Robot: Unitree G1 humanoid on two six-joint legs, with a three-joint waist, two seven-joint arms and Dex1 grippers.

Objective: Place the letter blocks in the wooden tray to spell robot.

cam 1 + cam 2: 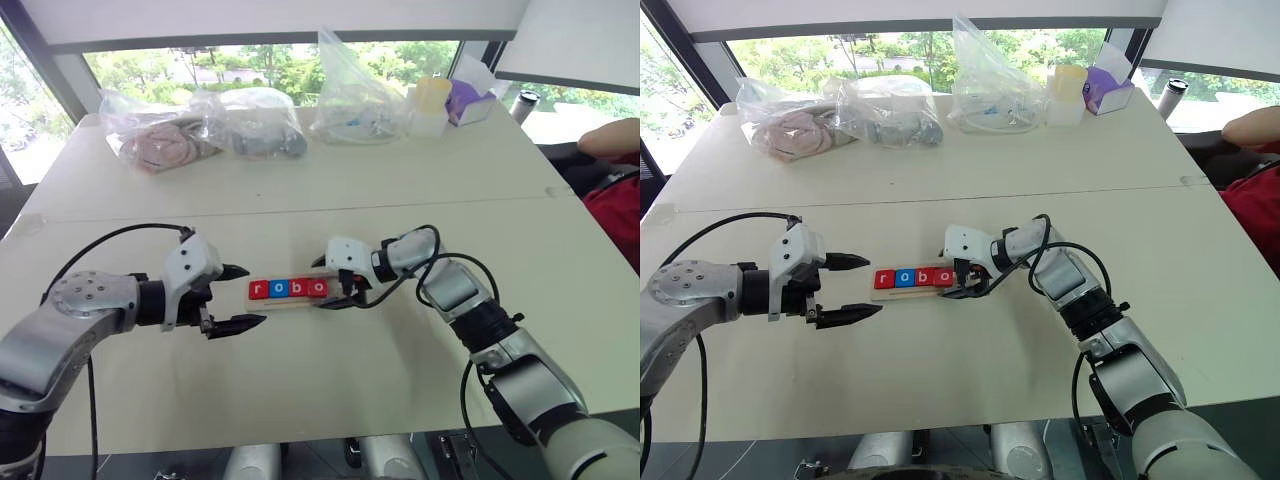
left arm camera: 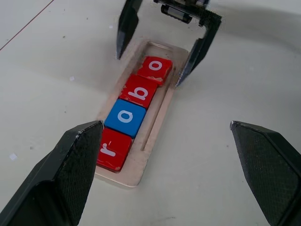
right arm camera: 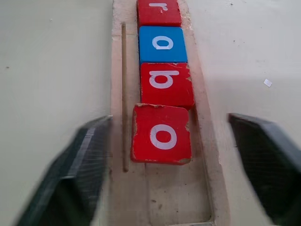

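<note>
Both end effectors, left [image 1: 232,296] and right [image 2: 162,44], stand apart; the second o block [image 3: 161,134], at the tray's [image 3: 203,141] three o'clock end, looks light, rigid, slick: pinch opposite edges.

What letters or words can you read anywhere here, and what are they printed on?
"r" on a red block, at the tray's end.
"o" on the blue block.
"b" on a red block.
"o" on the last red block.
No other text is readable.
</note>
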